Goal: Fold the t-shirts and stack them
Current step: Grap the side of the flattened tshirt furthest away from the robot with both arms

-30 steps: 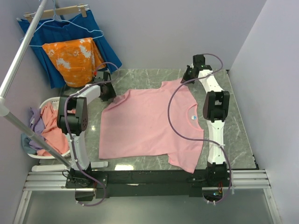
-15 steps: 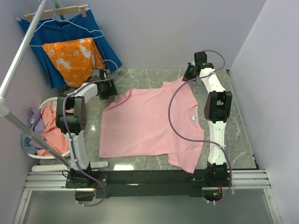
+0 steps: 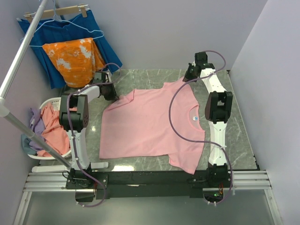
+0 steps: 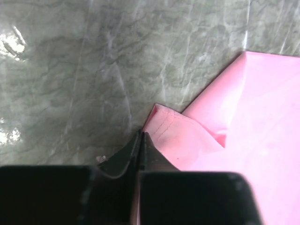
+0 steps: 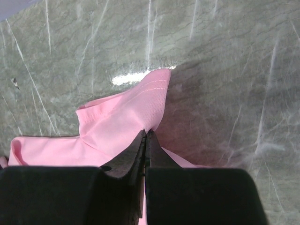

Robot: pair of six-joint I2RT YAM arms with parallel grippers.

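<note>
Pink t-shirt (image 5: 123, 121) in right pincer (image 5: 146, 133)

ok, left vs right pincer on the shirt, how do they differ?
Left pincer grips the shirt at its far hem corner; right pincer grips its far sleeve. In the wrist views the shirt spreads right of the left pincer, left of the right pincer. Shared: both are shut on the shirt.

We see a grey-green marbled tabletop (image 3: 154, 77); one light pink t-shirt (image 3: 150, 126) lies spread on it, collar toward the right, hem left.
</note>
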